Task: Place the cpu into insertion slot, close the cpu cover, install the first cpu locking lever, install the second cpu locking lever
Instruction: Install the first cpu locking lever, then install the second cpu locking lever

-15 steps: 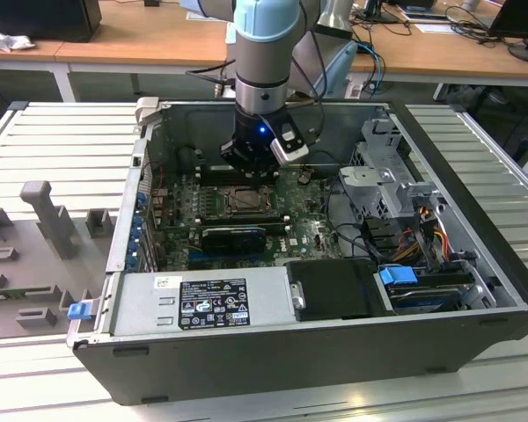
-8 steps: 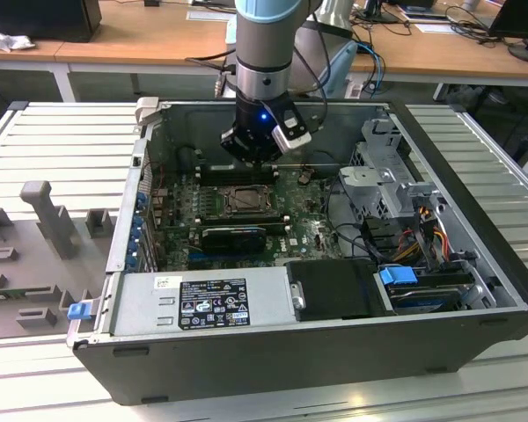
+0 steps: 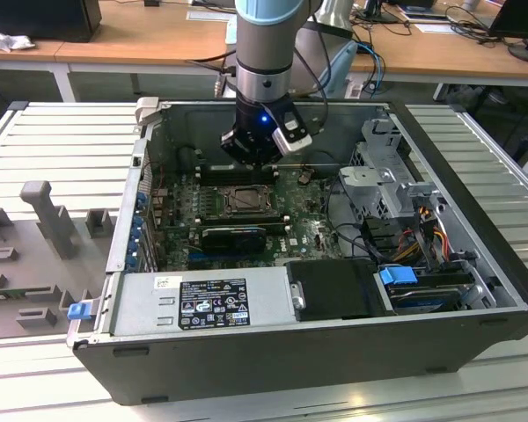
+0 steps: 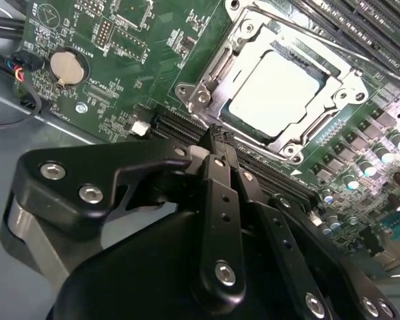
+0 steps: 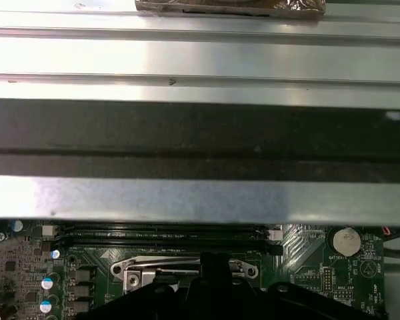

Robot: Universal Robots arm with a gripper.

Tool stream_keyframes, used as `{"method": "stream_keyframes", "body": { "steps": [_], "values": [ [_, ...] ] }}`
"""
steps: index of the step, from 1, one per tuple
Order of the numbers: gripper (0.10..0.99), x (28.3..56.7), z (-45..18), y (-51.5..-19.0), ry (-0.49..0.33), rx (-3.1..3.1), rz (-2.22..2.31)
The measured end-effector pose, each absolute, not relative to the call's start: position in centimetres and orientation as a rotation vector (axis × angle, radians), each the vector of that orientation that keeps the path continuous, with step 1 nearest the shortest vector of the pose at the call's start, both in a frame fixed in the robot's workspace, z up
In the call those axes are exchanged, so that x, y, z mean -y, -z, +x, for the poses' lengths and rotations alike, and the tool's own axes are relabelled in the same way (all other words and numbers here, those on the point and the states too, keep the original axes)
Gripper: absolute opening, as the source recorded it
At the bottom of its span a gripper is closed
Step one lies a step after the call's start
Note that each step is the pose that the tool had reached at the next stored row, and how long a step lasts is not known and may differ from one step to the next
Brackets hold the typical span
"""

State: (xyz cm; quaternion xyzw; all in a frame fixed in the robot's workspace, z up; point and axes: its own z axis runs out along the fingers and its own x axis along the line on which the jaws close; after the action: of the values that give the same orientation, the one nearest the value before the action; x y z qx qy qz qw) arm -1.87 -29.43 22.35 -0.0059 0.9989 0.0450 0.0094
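pale silver cpu (image 4: 280,90) sits under closed cpu cover (image 4: 343,90); tool (image 4: 217,143) shut, empty.

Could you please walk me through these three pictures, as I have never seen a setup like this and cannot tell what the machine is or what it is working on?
The exterior view shows a robot arm reaching down into an open computer case lying on a ribbed metal table. The black gripper at the arm's end hovers just above the green motherboard.

The other two pictures come from cameras mounted near the arm's wrist, so the gripper's own black parts fill their foreground. In the second wrist view you look past the gripper at the insertion slot. The cpu, a pale silver square, already sits in it, and the cpu cover, a metal frame, lies down around the chip. The round silver disc is a coin battery. The first wrist view looks across the case wall.

The gripper appears to hold nothing.
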Motion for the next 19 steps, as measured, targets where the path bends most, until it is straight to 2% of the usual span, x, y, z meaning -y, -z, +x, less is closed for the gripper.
{"method": "stream_keyframes", "body": {
  "steps": [7, 9, 16, 19],
  "values": [
    [0.106, 29.8, -1.9, -22.3, -0.14, -3.12, -0.019],
    [0.106, 31.2, -1.9, -22.3, -0.14, -3.12, -0.018],
    [0.106, 32.7, -2.1, -22.4, -0.14, -3.12, -0.019],
    [0.106, 33.4, -2.5, -23.9, -0.14, -3.12, -0.019]
  ]
}}
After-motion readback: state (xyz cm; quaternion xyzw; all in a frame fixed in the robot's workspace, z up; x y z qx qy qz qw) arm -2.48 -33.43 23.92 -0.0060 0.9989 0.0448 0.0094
